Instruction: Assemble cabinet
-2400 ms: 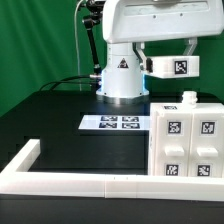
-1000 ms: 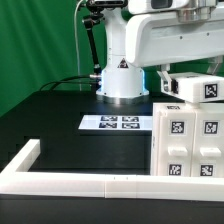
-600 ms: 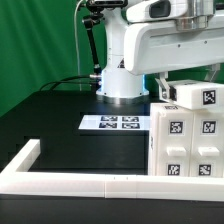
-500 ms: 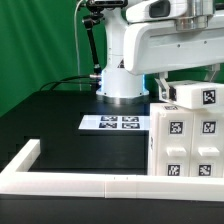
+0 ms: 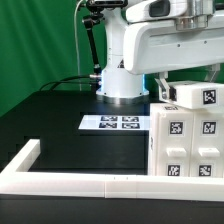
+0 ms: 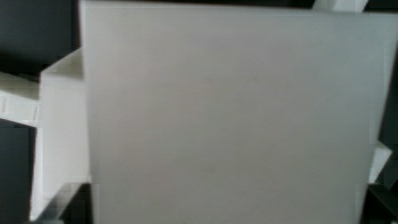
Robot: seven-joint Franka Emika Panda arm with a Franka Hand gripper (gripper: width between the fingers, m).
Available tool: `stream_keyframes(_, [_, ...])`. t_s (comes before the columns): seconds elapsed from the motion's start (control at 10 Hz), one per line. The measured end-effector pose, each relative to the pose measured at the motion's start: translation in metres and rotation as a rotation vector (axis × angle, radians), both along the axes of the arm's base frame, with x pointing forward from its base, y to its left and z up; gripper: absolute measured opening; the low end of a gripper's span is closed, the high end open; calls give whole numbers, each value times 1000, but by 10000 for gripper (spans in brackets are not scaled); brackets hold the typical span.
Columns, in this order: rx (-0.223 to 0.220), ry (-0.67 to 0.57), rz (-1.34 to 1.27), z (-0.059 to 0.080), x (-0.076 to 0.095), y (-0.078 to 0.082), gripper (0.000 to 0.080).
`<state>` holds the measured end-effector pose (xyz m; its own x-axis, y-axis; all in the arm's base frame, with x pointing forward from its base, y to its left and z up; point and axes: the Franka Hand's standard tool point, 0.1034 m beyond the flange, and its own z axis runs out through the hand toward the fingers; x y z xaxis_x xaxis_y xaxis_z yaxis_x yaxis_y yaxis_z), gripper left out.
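The cabinet (image 5: pixel 185 140) is a white box with square tags on its front, at the exterior view's right. My gripper (image 5: pixel 178 88) hangs just above its top under the big white hand. It is shut on a white tagged panel (image 5: pixel 200 97) that sits at the cabinet's top edge. I cannot tell whether the panel rests on the box. In the wrist view the panel (image 6: pixel 222 110) fills nearly the whole picture and my fingers show at its bottom corners. A white part of the cabinet (image 6: pixel 45 100) shows beside it.
The marker board (image 5: pixel 115 123) lies flat on the black table in front of the arm's base (image 5: pixel 122 78). A long low white wall (image 5: pixel 70 183) runs along the table's near edge and turns back at the exterior view's left.
Since 2.4 s ago my gripper has carried the panel down and toward the exterior view's right, to the cabinet's top. Over the last 0.6 s nothing has moved.
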<state>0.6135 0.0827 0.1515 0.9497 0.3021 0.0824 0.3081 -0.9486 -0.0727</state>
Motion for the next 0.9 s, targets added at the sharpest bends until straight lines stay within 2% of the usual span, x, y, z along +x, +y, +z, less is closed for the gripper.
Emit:
stream_keyframes(0.5, [13, 20, -209, 0, 0, 2, 560])
stream_keyframes(0.9, [55, 54, -689, -1, 1, 10, 560])
